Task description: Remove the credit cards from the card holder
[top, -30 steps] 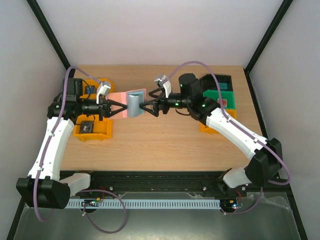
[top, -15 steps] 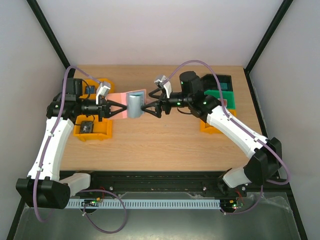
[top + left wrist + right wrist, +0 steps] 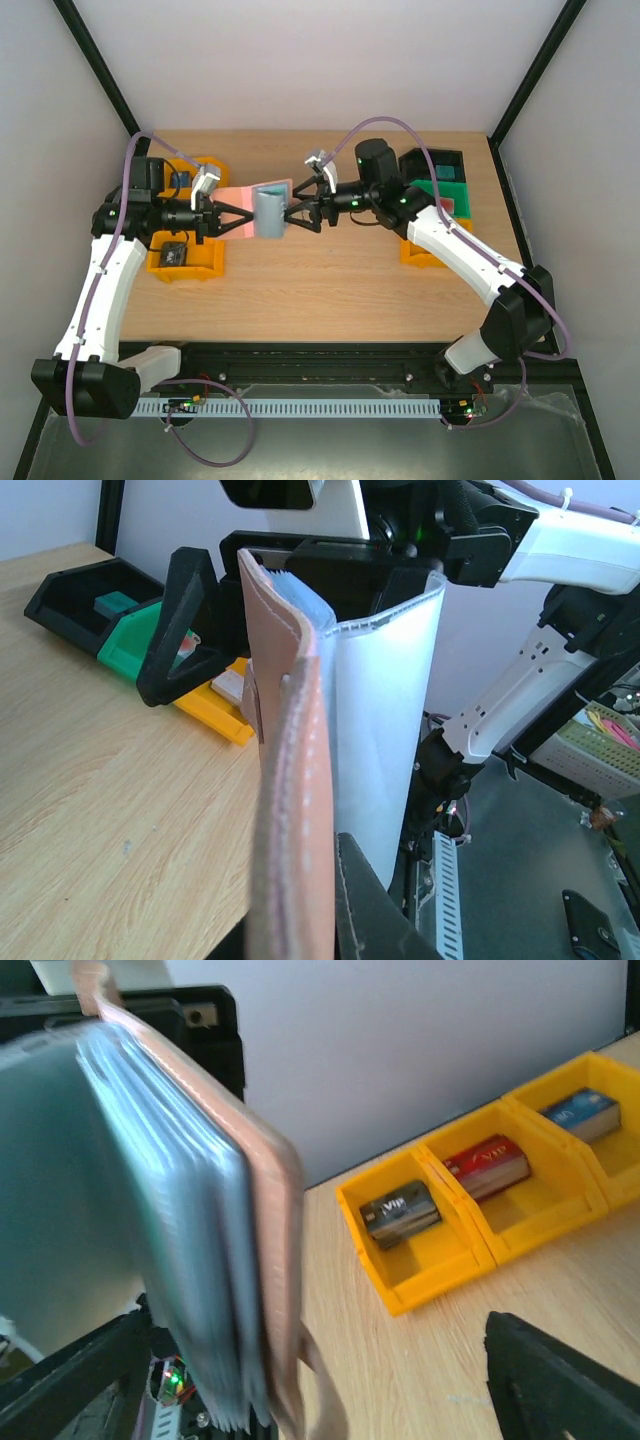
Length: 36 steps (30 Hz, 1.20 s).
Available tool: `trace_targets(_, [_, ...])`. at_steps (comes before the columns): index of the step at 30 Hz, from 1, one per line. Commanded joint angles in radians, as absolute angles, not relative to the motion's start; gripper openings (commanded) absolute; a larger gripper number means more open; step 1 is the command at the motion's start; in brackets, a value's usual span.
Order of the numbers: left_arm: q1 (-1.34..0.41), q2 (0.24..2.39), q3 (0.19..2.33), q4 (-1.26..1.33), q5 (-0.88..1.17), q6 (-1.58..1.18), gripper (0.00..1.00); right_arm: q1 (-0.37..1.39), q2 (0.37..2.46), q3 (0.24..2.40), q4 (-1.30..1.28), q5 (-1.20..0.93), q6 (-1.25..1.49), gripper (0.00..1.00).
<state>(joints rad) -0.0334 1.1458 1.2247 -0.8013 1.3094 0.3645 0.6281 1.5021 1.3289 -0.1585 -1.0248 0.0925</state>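
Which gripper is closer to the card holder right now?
Left. The left gripper is shut on the card holder, clamping one edge. The right gripper sits open at the opposite edge, not gripping it.

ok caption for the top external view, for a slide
Left claw grips the opened card holder above the table, open right claw at its blue-grey inner flap.
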Motion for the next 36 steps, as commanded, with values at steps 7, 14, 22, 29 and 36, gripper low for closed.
trace_targets(7, [-0.029, 1.125, 1.211, -0.699, 1.284, 0.261, 0.02, 0.67, 1.5, 1.312, 0.096, -1.113, 0.291, 0.11])
trace_targets(14, [-0.025, 1.12, 1.154, -0.536, 1.045, 0.064, 0.68, 0.676, 1.465, 1.315, 0.021, -0.877, 0.335, 0.02])
trace_targets(22, [-0.03, 1.119, 1.129, -0.498, 0.849, 0.035, 0.99, 0.894, 1.662, 1.622, -0.447, -0.005, 0.381, 0.02])
trace_targets(29, [-0.036, 1.117, 1.101, -0.475, 0.696, 0.036, 1.0, 0.971, 1.722, 1.726, -0.441, -0.08, 0.361, 0.02])
trace_targets(36, [-0.029, 1.12, 1.089, -0.454, 0.552, 0.035, 0.99, 0.969, 1.644, 1.66, -0.365, -0.249, 0.317, 0.02])
